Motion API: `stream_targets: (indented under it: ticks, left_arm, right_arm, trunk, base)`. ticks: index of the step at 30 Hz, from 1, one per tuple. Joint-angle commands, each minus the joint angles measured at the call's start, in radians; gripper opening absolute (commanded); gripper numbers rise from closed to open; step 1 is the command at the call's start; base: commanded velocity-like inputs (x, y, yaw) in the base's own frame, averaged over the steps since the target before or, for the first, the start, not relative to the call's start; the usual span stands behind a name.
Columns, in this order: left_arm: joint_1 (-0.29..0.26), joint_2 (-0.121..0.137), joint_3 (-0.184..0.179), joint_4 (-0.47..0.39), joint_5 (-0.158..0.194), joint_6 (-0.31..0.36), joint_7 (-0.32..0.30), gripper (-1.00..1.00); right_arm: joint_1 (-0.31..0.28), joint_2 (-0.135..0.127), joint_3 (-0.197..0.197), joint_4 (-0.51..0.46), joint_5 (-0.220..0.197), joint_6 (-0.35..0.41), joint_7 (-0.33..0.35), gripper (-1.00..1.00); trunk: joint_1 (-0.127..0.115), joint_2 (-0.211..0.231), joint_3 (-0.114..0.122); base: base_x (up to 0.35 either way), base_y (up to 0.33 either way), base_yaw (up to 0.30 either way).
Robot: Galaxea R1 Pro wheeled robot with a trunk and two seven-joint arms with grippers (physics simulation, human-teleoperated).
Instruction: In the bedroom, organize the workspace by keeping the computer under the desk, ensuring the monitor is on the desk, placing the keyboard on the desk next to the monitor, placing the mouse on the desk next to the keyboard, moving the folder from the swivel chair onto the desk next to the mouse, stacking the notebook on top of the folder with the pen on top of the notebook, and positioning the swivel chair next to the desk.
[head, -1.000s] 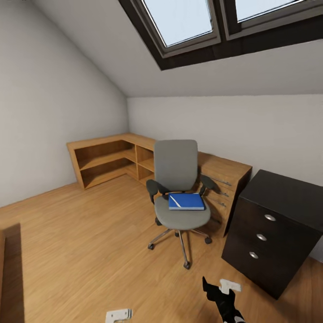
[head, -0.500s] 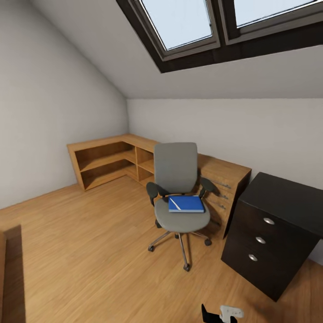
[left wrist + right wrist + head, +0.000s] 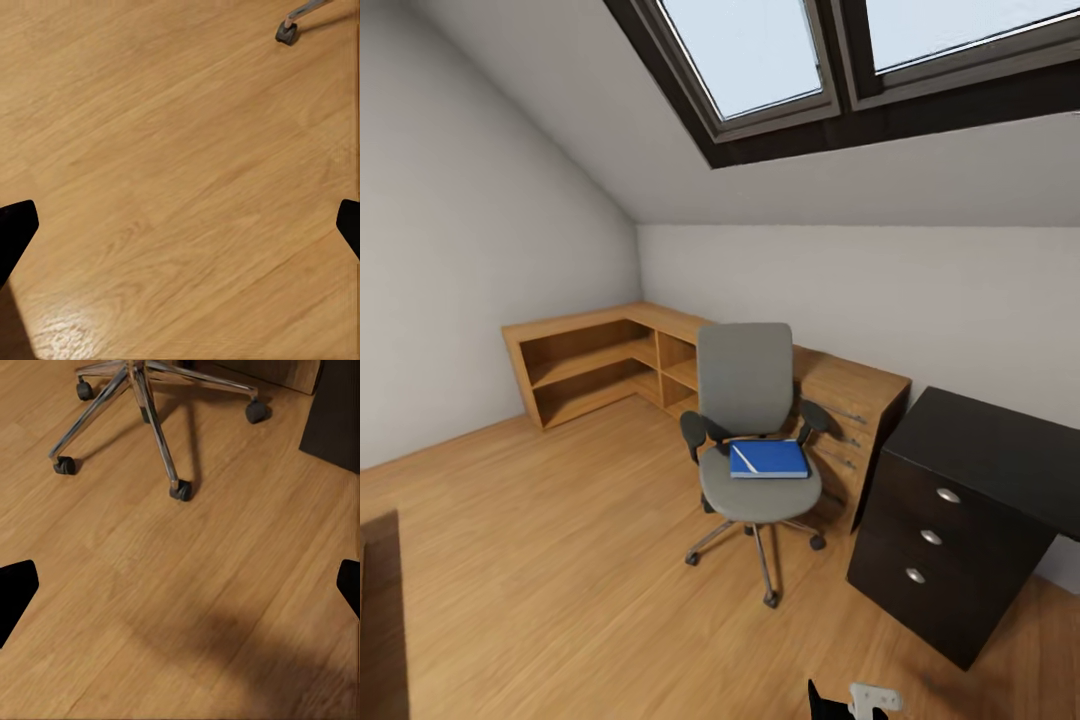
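Grey padded swivel chair [image 3: 752,440] with the flat blue folder [image 3: 768,459] now sits slightly leftward, probably from camera movement; both hands [image 3: 180,232] [image 3: 180,592] gape, empty.

Ahead of my two black fingertips [image 3: 15,589], spread wide apart with nothing between them: light wooden plank floor [image 3: 187,607]. Farther out beyond them: chrome five-star base of the swivel chair [image 3: 142,405] on black castors, nearest castor [image 3: 181,492] resting on the planks. Off to one side of the base: dark corner of the black desk [image 3: 334,416].
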Motion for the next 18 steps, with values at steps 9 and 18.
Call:
stream_targets:
  ticks: [9, 18]
  left_arm:
    - [0.0, 0.001, -0.009, -0.002, 0.008, -0.021, 0.004, 1.0]
    - [0.0, 0.001, -0.011, 0.0, 0.006, -0.037, 0.003, 1.0]
  right_arm:
    - [-0.001, -0.001, -0.006, 0.002, -0.011, -0.022, -0.005, 1.0]
    - [-0.001, 0.002, -0.005, 0.002, -0.011, -0.024, -0.011, 1.0]
  trunk:
    - [0.0, 0.0, 0.009]
    - [0.0, 0.0, 0.02]
  base:
    - [0.0, 0.0, -0.181]
    - [0.0, 0.0, -0.18]
